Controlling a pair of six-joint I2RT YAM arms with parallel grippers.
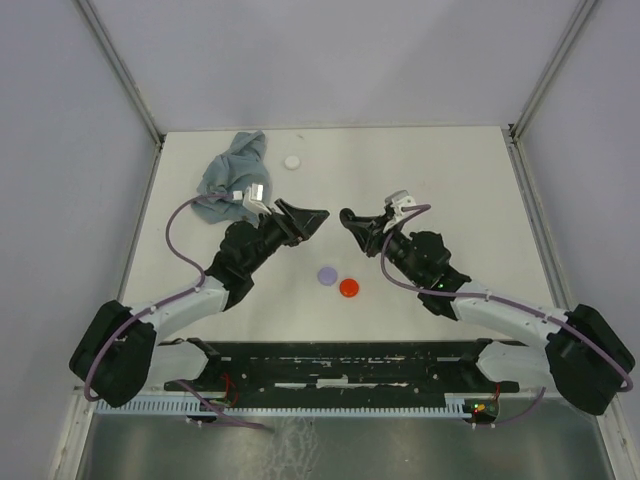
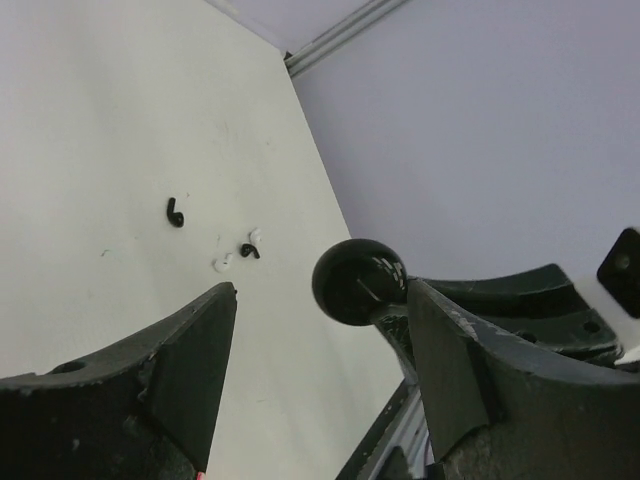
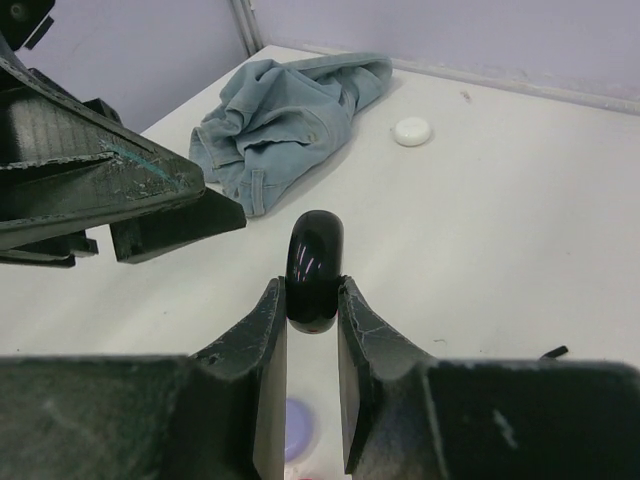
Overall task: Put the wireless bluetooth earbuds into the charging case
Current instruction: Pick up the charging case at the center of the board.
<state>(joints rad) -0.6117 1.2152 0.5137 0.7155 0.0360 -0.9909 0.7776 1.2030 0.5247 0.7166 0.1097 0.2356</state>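
Altogether four discs (image 1: 327, 274), one black disc (image 3: 315, 260) within the right claw (image 3: 312, 300).

Four round discs are here: a white disc (image 1: 292, 161) far back, a lavender disc (image 1: 327, 275) and a red disc (image 1: 349, 288) side by side near the middle, and a black disc (image 3: 315, 255). One blue cloth (image 1: 235, 170) sits far left. Four tiny earbuds show: two black earbuds (image 2: 175, 212) (image 2: 248, 251) and two white earbuds (image 2: 256, 236) (image 2: 221, 263).

No legible text or labels.
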